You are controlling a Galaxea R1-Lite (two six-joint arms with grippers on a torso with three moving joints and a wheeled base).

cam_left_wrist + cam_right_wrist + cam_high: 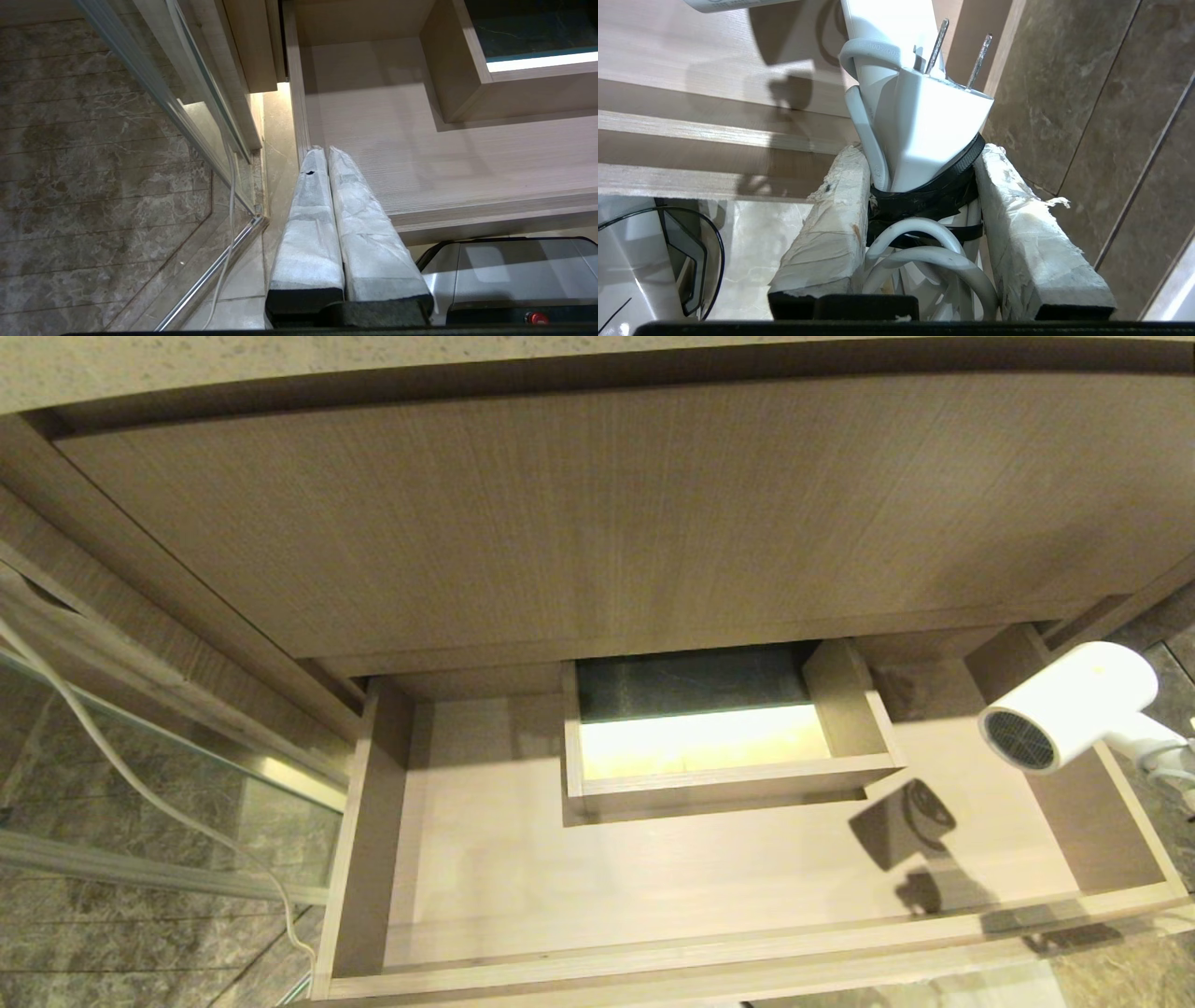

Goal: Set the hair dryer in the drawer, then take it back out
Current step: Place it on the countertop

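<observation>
I have the dryer [1074, 714] in the air at the right end of the open drawer [709, 887], its round grille facing left and toward me, the barrel over the drawer's right side wall. It touches no part of the drawer; its shadow lies on the drawer floor below and to the left of it.

In the right wrist view, the right gripper [924, 186] pinches the dryer's lower end: its two padded fingers [831, 224] are spread partway and press on either side of the bundled cord [924, 252] and plug [924, 126], which a black strap [934, 196] binds to the handle. The plug's two prongs point away from the wrist, and the handle runs on beyond the fingers toward the barrel. The gripper itself is barely in the head view, right at the frame's right edge.

The drawer floor is bare wood, with the boxed cut-out [719, 737] at its middle back. Above it is a taller wood panel [597, 513].

My left gripper [327, 158] hangs off the drawer's left front corner, over the marble floor [93, 186], its fingers pressed together and holding nothing. A white cable [140, 775] trails across the floor on the left.
</observation>
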